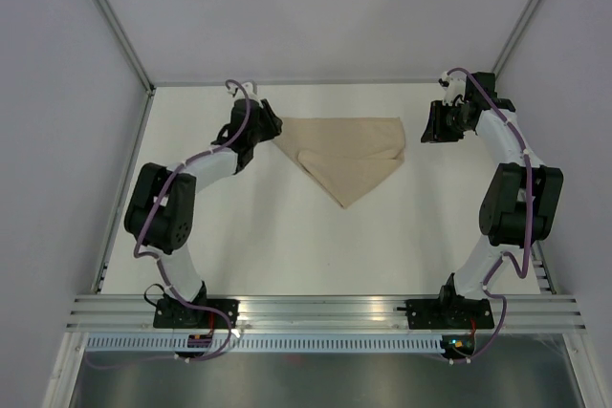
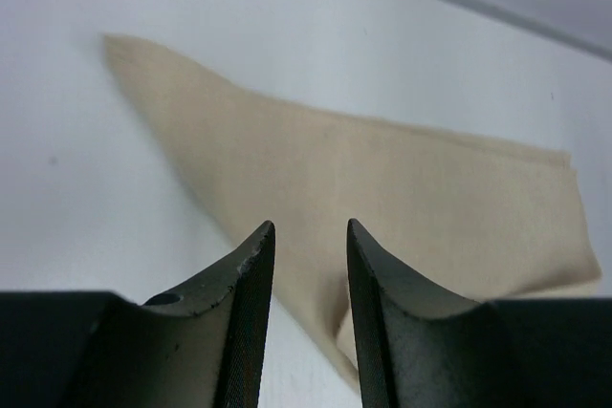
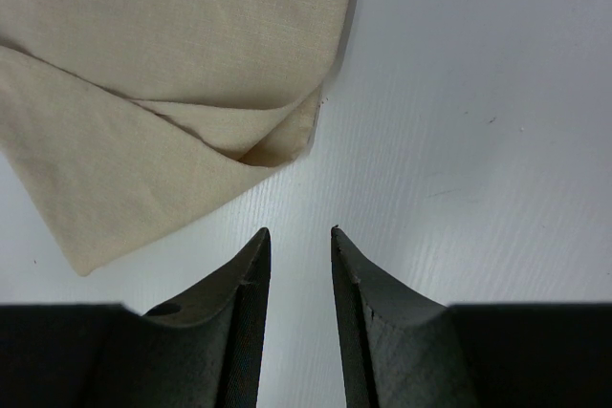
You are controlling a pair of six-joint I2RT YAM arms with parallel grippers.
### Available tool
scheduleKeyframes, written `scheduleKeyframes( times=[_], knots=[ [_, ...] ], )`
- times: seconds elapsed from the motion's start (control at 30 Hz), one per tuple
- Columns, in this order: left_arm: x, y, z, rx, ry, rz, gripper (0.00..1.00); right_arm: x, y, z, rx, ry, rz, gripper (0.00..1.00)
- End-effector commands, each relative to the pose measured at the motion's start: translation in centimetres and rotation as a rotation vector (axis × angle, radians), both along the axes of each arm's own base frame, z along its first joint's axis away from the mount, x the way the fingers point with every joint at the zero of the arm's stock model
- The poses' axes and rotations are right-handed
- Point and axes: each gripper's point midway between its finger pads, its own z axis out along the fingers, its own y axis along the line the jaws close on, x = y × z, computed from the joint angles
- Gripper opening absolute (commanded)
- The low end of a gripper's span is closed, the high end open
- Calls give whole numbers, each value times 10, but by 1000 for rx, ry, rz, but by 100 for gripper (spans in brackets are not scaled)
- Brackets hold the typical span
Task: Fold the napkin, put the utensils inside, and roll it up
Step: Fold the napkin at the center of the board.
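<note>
The beige napkin [image 1: 344, 155] lies at the back middle of the white table, folded into a triangle with its point toward the near edge. My left gripper [image 1: 270, 127] is at the napkin's left corner. In the left wrist view its jaws [image 2: 309, 226] stand open, and the cloth [image 2: 382, 179] lies beyond them with nothing between the fingers. My right gripper [image 1: 426, 127] hovers just right of the napkin's right corner. It is open too [image 3: 299, 231], over bare table, and the folded cloth edge [image 3: 143, 54] lies apart from its fingertips. The utensils are out of view.
Grey walls with metal posts close in the table at the back and on both sides. An aluminium rail [image 1: 325, 311] with both arm bases runs along the near edge. White table surface [image 1: 316, 246] stretches between the napkin and the rail.
</note>
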Motion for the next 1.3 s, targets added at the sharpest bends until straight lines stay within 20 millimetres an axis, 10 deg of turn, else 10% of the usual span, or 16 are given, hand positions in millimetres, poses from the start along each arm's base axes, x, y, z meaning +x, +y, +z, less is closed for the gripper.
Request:
scheduleKeyframes(
  times=[0.0,0.2,0.47,1.27],
  knots=[
    [33,41,31,-65,-15,133,42,1,4,22,-1,-63,9,38],
    [73,87,1,-113,69,210,42,3,5,24,5,-68,13,38],
    [107,90,-32,-201,130,174,46,5,4,23,5,-68,15,38],
    [122,91,-73,-241,201,210,47,6,4,12,4,-48,19,37]
  ],
)
